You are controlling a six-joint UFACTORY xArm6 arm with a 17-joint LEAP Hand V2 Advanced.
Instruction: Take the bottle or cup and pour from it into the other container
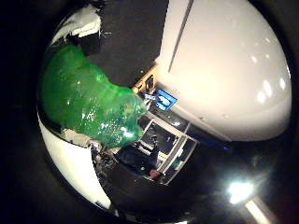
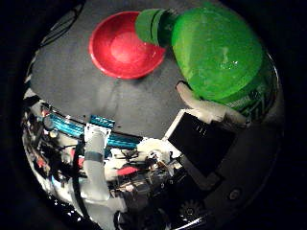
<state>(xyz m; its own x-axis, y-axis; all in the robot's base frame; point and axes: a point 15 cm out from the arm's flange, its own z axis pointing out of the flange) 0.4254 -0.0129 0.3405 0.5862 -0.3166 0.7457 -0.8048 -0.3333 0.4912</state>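
A green plastic bottle (image 2: 216, 53) fills much of the right thumb side palm view, close to the palm. It lies tilted, with its neck end at the rim of a red bowl (image 2: 120, 48) that stands on a dark grey table (image 2: 62, 81). My right hand (image 2: 206, 110) is shut on the bottle, with a white finger curled against its side. The right little finger side palm view shows the bottle's green body (image 1: 89, 93) pressed between white finger parts (image 1: 79, 23). I cannot see any liquid.
The right little finger side palm view looks out into the room: a large white surface (image 1: 229, 65), a lit screen (image 1: 166, 98) and dark furniture (image 1: 159, 145) beyond the bottle. A bright lamp (image 1: 238, 193) shines at the edge.
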